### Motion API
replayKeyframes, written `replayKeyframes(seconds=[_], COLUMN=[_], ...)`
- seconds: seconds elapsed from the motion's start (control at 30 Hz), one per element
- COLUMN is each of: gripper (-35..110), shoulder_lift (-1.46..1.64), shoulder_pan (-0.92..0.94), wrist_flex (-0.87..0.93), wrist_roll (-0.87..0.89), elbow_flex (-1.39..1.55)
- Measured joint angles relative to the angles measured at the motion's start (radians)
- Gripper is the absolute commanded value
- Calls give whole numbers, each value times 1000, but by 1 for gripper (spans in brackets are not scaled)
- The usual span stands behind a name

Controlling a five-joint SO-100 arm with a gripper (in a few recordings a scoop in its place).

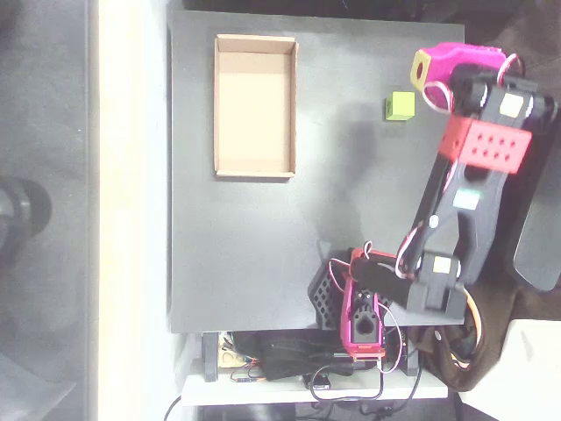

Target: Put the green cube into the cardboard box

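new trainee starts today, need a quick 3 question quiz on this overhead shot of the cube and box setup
1. True or false: the green cube already lies inside the cardboard box.
2. Which is nearer the cube in the overhead view? A) the magenta gripper B) the box
3. Fill in: the box sits to the ____ of the cube in the picture.

Key:
1. False. The cube rests on the dark table, apart from the box, which holds nothing.
2. A. The gripper hovers just above and right of the cube in the picture, not touching it.
3. left
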Motion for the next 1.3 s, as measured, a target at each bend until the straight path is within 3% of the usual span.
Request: replayKeyframes(seconds=[0.5, 1.3], gripper=[34, 35], shoulder_lift=[-281, -531], shoulder_pan=[43, -11], wrist_flex=[0, -2], wrist_roll=[0, 0], elbow_flex=[-69, -69])
